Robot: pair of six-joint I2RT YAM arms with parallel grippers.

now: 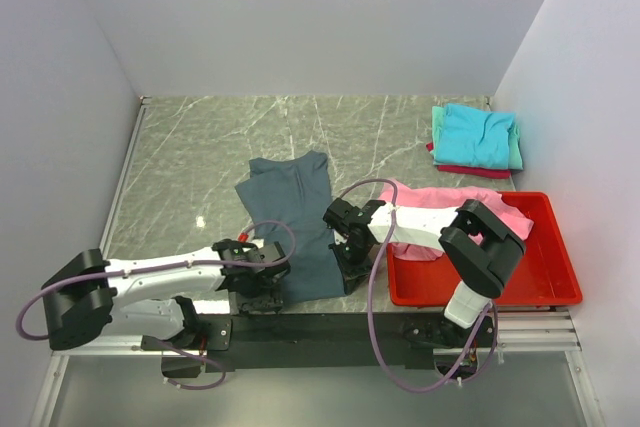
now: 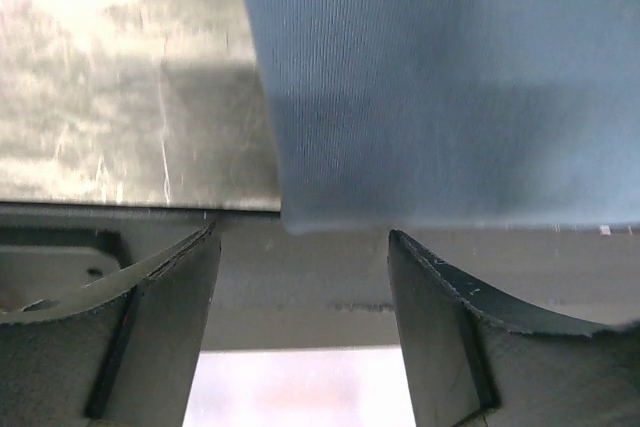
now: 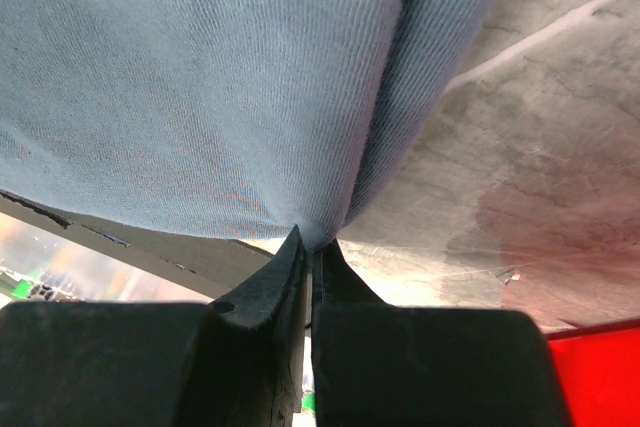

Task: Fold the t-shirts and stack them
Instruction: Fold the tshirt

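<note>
A dark slate blue-grey t-shirt (image 1: 298, 217) lies as a long folded strip on the marble table (image 1: 200, 157), its hem at the near edge. My left gripper (image 1: 264, 283) sits at the hem's left corner. In the left wrist view its fingers (image 2: 170, 287) stand apart, with the t-shirt's corner (image 2: 300, 217) just beyond the tips and nothing between them. My right gripper (image 1: 348, 267) is at the hem's right corner, shut on a pinch of the blue-grey cloth (image 3: 318, 232). A pink t-shirt (image 1: 440, 203) drapes over the red bin's left rim.
A red plastic bin (image 1: 560, 247) stands at the near right. Folded turquoise, mint and red shirts (image 1: 476, 137) are stacked at the back right. The table's dark front edge (image 1: 330, 309) runs just below the hem. White walls close in the sides and back.
</note>
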